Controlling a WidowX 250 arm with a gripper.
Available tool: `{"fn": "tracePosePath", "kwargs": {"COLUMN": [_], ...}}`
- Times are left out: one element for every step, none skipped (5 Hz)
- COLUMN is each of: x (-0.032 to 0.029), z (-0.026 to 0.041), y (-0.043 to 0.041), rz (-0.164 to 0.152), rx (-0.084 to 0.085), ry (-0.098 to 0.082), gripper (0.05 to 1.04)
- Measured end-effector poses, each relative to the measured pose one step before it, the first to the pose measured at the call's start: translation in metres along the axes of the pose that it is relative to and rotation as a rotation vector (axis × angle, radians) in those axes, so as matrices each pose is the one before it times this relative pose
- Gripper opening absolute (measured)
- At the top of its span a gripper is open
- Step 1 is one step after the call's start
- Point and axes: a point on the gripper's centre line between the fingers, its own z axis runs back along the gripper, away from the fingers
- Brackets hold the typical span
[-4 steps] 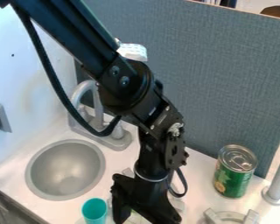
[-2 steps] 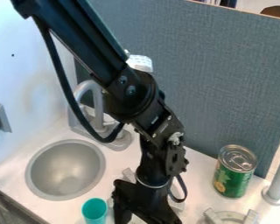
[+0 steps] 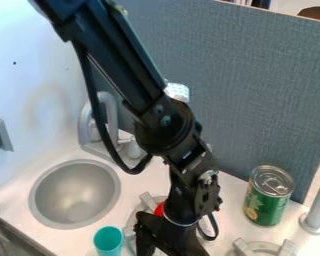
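Note:
The black gripper (image 3: 168,240) hangs down at the bottom edge of the camera view, right of the teal cup (image 3: 108,240), its lower end cut off by the frame. A bit of a red object (image 3: 159,209) shows behind its left side, mostly hidden by the wrist. Beneath and around it lies a grey stove burner (image 3: 148,201), partly covered. The green can (image 3: 266,196) stands upright to the right, apart from the gripper. What the gripper holds, if anything, cannot be seen.
The round grey sink (image 3: 74,194) is at the left, with the grey faucet (image 3: 108,120) behind it. A second burner (image 3: 264,247) sits at the lower right, near a grey post (image 3: 317,210). A blue-grey partition (image 3: 256,95) stands along the back.
The arm has shifted right and down a little, its upper links most. The red object has come into sight behind the wrist, and more of the burner shows. Cup and can have not moved.

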Motion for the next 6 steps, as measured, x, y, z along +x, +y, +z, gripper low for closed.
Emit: {"fn": "tracePosePath", "kwargs": {"x": [0.00563,0.00186,0.00449,0.00264,0.00057,0.00354], "z": [-0.01055,-0.00803,-0.00547,-0.00167,-0.00237,-0.0035], "y": [-0.00376,0.00406,0.00239,0.0026,-0.00089,-0.00239], "rz": [0.0174,0.0185,-0.0031,-0.0137,-0.0221,-0.0034], "rx": [-0.0225,0.0017,-0.0205,-0.007,-0.004,-0.0048], "ry": [-0.0286,-0.0017,0.0233,0.0143,0.0109,0.0045], "gripper": [1.001,1.001,1.001,1.001,1.001,1.001]}}
